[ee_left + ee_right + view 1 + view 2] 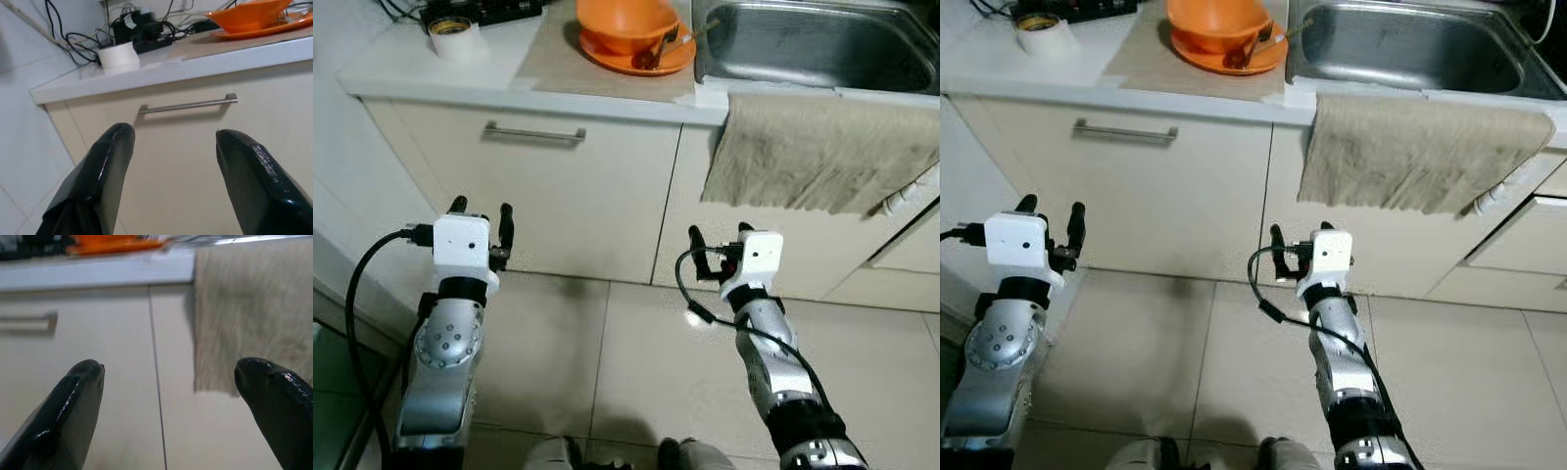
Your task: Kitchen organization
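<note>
Left gripper [481,212]: hovering low in front of the cream drawer front [558,186], fingers spread wide apart and gripping nothing
Right gripper [718,238]: hanging in front of the cabinet door, just below the towel's lower edge, fingers parted wide and carrying nothing
Drawer handle [534,133]: running level across the upper drawer front, lying above the left gripper and apart from it
Orange bowl [626,23]: sitting on an orange plate [636,57] on the countertop [431,69] beside the sink, with a utensil (type unclear) leaning at the bowl's rim
Sink [813,44]: steel basin lying to the right of the plate
Towel [818,152]: beige cloth draping over the counter edge below the sink
Tape roll [453,36]: standing on the counter's left end, near dark cables
Floor [607,362]: pale tiles lying under both arms
</note>
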Tool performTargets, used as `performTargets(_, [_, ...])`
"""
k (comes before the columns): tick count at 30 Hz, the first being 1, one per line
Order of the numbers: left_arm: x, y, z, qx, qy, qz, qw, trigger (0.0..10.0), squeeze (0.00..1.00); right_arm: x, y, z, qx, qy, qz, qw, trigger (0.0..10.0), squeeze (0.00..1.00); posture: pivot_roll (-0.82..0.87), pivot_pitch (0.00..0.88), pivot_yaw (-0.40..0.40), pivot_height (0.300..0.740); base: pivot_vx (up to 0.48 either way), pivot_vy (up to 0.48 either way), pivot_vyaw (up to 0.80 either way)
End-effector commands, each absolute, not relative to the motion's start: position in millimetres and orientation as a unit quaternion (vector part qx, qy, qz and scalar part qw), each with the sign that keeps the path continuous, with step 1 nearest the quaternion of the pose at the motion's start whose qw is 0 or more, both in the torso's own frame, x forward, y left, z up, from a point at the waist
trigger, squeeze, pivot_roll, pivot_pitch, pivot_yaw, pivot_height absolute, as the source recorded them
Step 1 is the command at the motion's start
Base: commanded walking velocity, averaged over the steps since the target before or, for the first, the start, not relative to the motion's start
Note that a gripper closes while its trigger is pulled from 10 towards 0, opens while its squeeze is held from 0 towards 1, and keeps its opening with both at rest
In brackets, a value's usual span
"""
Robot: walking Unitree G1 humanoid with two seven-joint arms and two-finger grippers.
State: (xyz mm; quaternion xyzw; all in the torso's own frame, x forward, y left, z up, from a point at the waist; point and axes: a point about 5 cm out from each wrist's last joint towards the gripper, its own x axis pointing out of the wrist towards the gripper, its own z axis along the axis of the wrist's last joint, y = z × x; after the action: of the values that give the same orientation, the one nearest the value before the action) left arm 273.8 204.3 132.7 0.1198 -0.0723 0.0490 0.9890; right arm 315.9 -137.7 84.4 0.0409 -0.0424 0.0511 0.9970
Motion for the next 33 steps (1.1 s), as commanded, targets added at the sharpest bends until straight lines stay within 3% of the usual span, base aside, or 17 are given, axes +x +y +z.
performTargets(1, [275.9, 212.3, 125.2, 0.105, -0.061, 0.058, 0.991, 10.0, 0.0, 318.9, -140.3, 82.3, 0.065, -0.032, 0.041, 0.997, 10.0, 0.0, 0.01, 0.0, -0.02, 0.74, 0.0, 0.0, 0.0])
performTargets(7, [281.0, 227.0, 116.7, 0.049, -0.041, 0.092, 0.994, 10.0, 0.0, 323.7, -134.8, 82.2, -0.001, -0.02, 0.063, 0.998, 10.0, 0.0, 0.02, 0.0, -0.091, 0.74, 0.0, 0.0, 0.0])
performTargets(13, [280.9, 225.4, 119.2, -0.004, -0.059, 0.098, 0.993, 10.0, 0.0, 325.8, -148.2, 126.5, 0.042, -0.157, 0.044, 0.986, 10.0, 0.0, -0.03, 0.0, -0.069, 0.74, 0.0, 0.0, 0.0])
performTargets(17, [290.2, 219.6, 133.5, 0.017, -0.085, 0.094, 0.992, 10.0, 0.0, 330.6, -171.0, 141.2, 0.039, -0.185, -0.029, 0.982, 10.0, 0.0, -0.05, 0.0, -0.054, 0.74, 0.0, 0.0, 0.0])
performTargets(20, [296.8, 214.6, 160.8, 0.046, -0.114, 0.091, 0.988, 10.0, 0.0, 333.6, -166.1, 150.0, 0.013, -0.189, 0.005, 0.982, 10.0, 0.0, -0.04, 0.03, -0.066, 0.74, 0.0, 0.0, 0.0])
performTargets(22, [297.4, 214.9, 166.5, 0.05, -0.108, 0.089, 0.989, 10.0, 0.0, 335.8, -159.4, 146.6, 0.005, -0.168, 0.025, 0.985, 10.0, 0.0, -0.03, 0.036, -0.081, 0.74, 0.0, 0.0, 0.0])
performTargets(25, [291.6, 226.9, 149.3, 0.026, -0.017, 0.104, 0.994, 10.0, 0.0, 339.1, -145.9, 122.8, 0.051, -0.057, 0.047, 0.996, 10.0, 0.0, -0.02, 0.05, -0.098, 0.74, 0.0, 0.0, 0.0])
performTargets(33, [276.1, 229.1, 112.0, 0.029, 0.089, 0.121, 0.988, 10.0, 0.0, 332.2, -141.9, 86.1, 0.065, 0.062, 0.044, 0.995, 10.0, 0.0, -0.01, 0.065, -0.106, 0.74, 0.0, 0.0, 0.0])
